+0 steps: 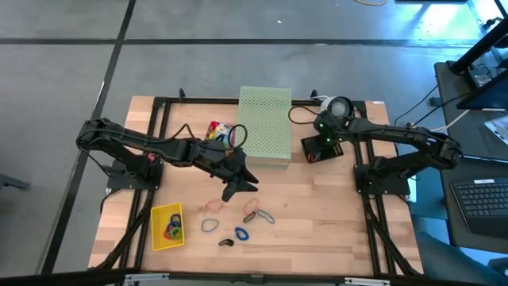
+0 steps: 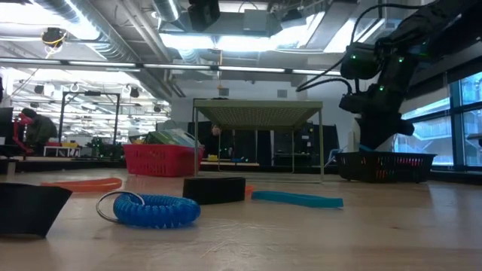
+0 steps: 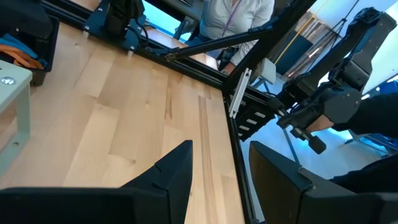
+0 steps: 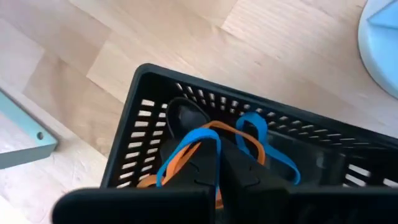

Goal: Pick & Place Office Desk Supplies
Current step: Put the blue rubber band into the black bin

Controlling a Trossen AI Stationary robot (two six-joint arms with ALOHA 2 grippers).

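Several rubber bands lie loose on the wood near the front: pale ones (image 1: 252,214), a blue one (image 1: 240,234) and a small black clip (image 1: 225,242). In the low view a blue coiled band (image 2: 151,211) lies flat. A red basket of colourful packets sits by the large pale green perforated box (image 1: 266,123). My left gripper (image 1: 238,187) hovers open above the table's middle, just beyond the bands, touching nothing. My right gripper (image 4: 219,168) is shut, reaching down into a black mesh basket (image 1: 317,149) that holds blue and orange bands. My right gripper comes from above, pointing down into the black basket. A blue band (image 4: 214,146) runs into the seam between the shut fingers, and an orange band (image 4: 196,149) crosses them. Which of them is pinched, I cannot tell; the fingers hide the rest.
A yellow tray (image 1: 153,230) with a few bands stands at the front left. A white round object (image 1: 340,106) and cables lie behind the black basket. The black frame rails (image 1: 159,119) run along the table's edges. Bare wood shows between the loose bands and the right arm's base.
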